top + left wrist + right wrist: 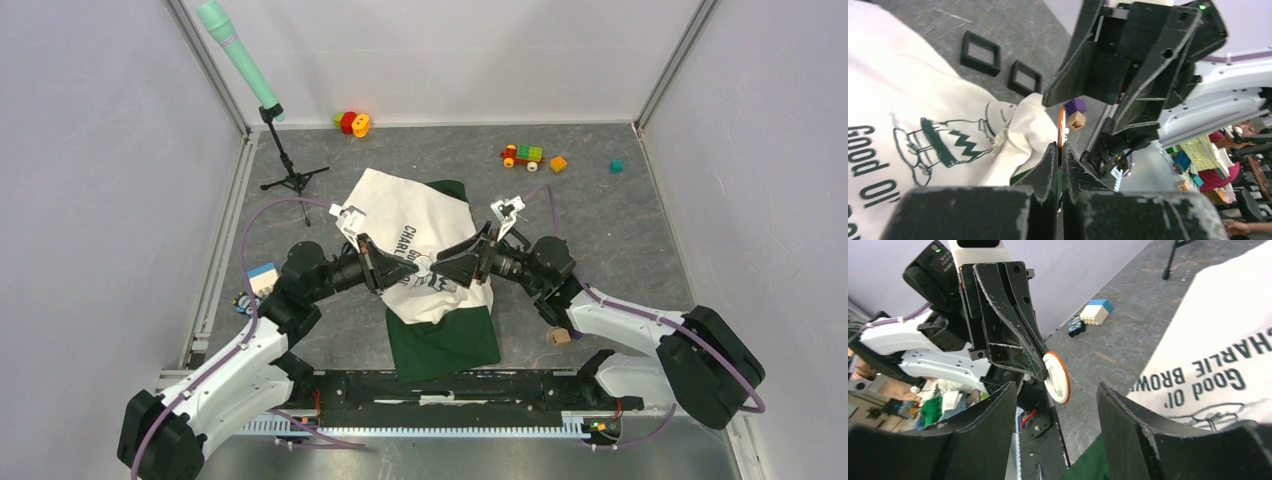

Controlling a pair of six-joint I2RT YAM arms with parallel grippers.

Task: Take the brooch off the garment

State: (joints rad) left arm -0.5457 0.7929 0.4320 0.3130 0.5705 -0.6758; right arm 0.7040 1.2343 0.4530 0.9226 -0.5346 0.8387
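Note:
The garment (pixel 415 225), a white printed T-shirt with dark green parts (pixel 440 340), lies flat mid-table; it also shows in the left wrist view (pixel 923 100) and the right wrist view (pixel 1228 340). My left gripper (pixel 398 278) (pixel 1060 147) is shut on the brooch (pixel 1055 376), a white disc with an orange rim, seen edge-on in the left wrist view (pixel 1061 131). It holds the disc above the shirt's middle, beside a bunched fold. My right gripper (pixel 440 266) (pixel 1055 390) is open and empty, facing the brooch a short way off.
A microphone stand (pixel 290 170) is at the back left. A toy train (pixel 522 155), an orange block (pixel 558 164), a teal cube (pixel 617 166) and a red-yellow toy (pixel 353 123) lie at the back. A blue-white block (pixel 262 277) lies left, a wooden cube (pixel 558 337) right.

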